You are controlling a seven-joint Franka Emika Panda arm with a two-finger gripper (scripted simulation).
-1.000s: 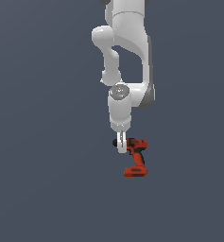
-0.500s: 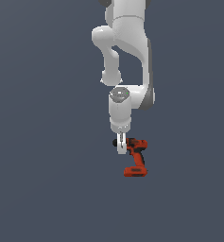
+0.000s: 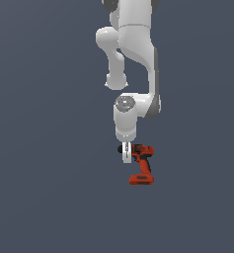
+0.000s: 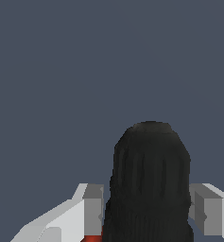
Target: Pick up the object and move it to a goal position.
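Note:
The object, a small red-orange drill [image 3: 142,163], lies under the white arm in the exterior view, with its flat battery base at the bottom. My gripper [image 3: 127,153] is around its front end, not yet shut on it, and the black chuck tip [image 3: 120,148] sticks out on the exterior view's left of the fingers. In the wrist view the black chuck [image 4: 149,184] fills the space between my two grey fingertips [image 4: 93,208], and a sliver of the drill's red body [image 4: 92,238] shows beneath. My fingers stand on both sides of it.
Only a plain dark grey-blue background shows around the arm [image 3: 133,64] in both views. No table, marker or other object is in view.
The arm's wrist joint has sunk slightly. The drill stays unheld at nearly the same spot.

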